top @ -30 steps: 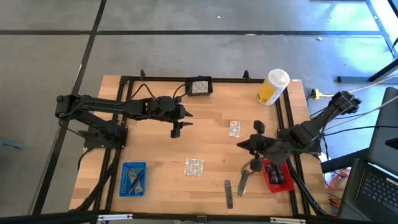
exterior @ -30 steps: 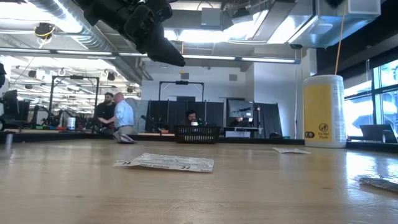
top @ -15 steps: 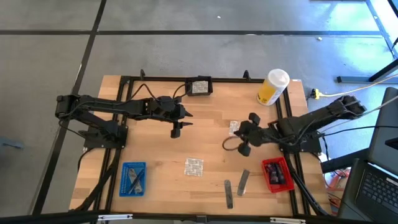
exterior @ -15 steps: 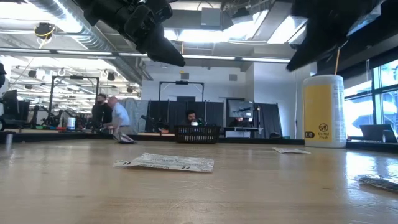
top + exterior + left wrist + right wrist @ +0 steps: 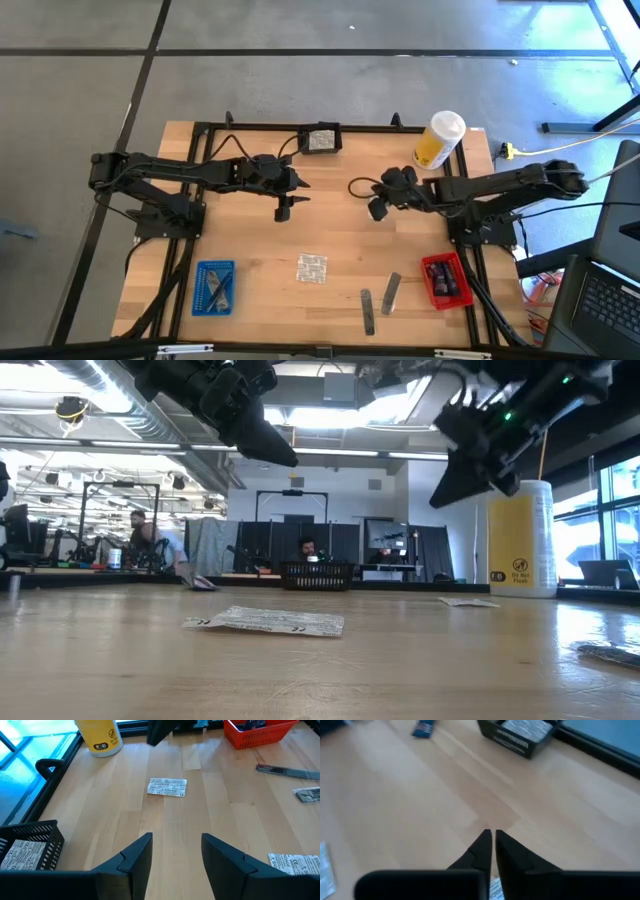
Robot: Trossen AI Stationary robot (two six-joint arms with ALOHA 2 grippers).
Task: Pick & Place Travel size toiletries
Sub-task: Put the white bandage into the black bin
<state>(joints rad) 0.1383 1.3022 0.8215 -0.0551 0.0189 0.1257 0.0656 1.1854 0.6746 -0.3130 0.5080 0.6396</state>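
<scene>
The toiletries lie spread on the wooden table. One foil sachet (image 5: 167, 787) lies flat at mid-table, and my right gripper (image 5: 375, 207) hovers over it, hiding it in the high view. Only a thin slit shows between that gripper's fingertips (image 5: 493, 840), and nothing is in them. A second sachet (image 5: 311, 268) lies nearer the front edge. Two grey sticks (image 5: 367, 310) (image 5: 391, 293) lie flat at the front right. My left gripper (image 5: 284, 207) hangs open above the table left of centre, its fingers (image 5: 175, 851) holding nothing.
A red tray (image 5: 445, 280) with dark items sits at the front right and a blue tray (image 5: 214, 287) at the front left. A black basket (image 5: 320, 139) holding a sachet stands at the far edge, and a tall yellow container (image 5: 438, 140) stands at the far right.
My right gripper has swung from beside the red tray and the grey sticks toward the table's far edge and a little to the left. It has sunk and rolled, and now hangs over the mid-table sachet. Nothing on the table has shifted.
</scene>
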